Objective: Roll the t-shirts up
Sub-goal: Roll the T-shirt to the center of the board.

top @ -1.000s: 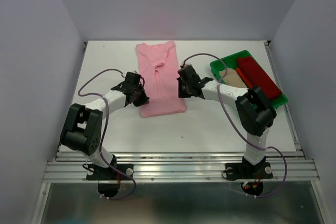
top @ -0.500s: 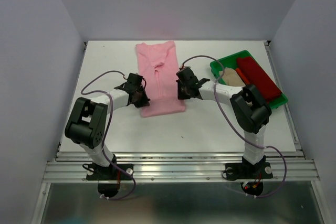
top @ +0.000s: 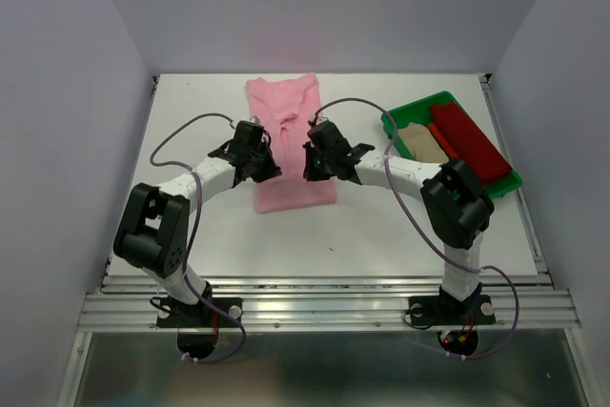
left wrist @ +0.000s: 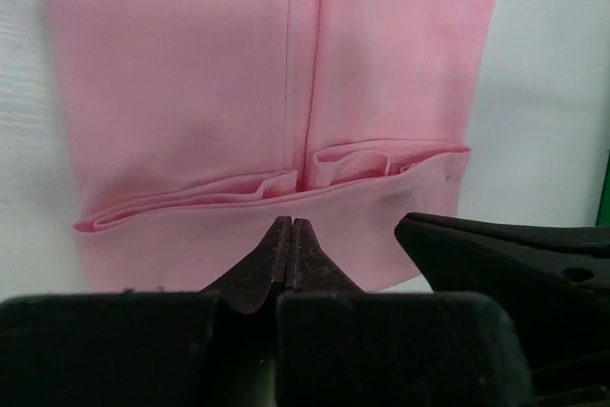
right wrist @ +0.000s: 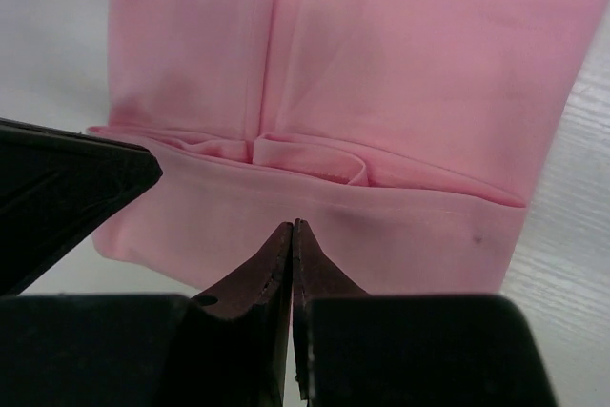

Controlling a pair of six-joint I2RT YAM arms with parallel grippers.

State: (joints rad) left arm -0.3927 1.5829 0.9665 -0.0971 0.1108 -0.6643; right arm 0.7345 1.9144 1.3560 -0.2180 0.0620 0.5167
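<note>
- The pink shirt (top: 286, 140) lies on the table (top: 381, 226) as a long, narrow folded strip. It runs from the far middle toward the arms, and its near end is turned over once into a low first fold.
- The left pincer (left wrist: 291, 226) has its fingers pressed together, with the tips at the edge of that fold. No cloth shows between them, and they hover above the shirt.
- The right pincer (right wrist: 293, 226) is likewise together, its tips above the turned flap just beside the left one.
- A dark red shirt (top: 467, 140) and a beige shirt (top: 419, 140) sit in the green tray (top: 410, 113) at the right, well apart from the work.
- Slip risk: closed tips may slide over the smooth cloth without carrying the fold along, which would leave the roll flat.
- Loose core: the fold puckers at the middle seam, and rolling over those wrinkles would probably give a slack, lumpy roll.
- Skew: if one arm gets ahead of the other, the roll would likely go cone-shaped or drift off the strip.
- Clash: both pincers work near the centre, and drifting inward could knock them together.
- Outer edges: neither tip bears on the strip's sides, so those may lag and unfurl.
</note>
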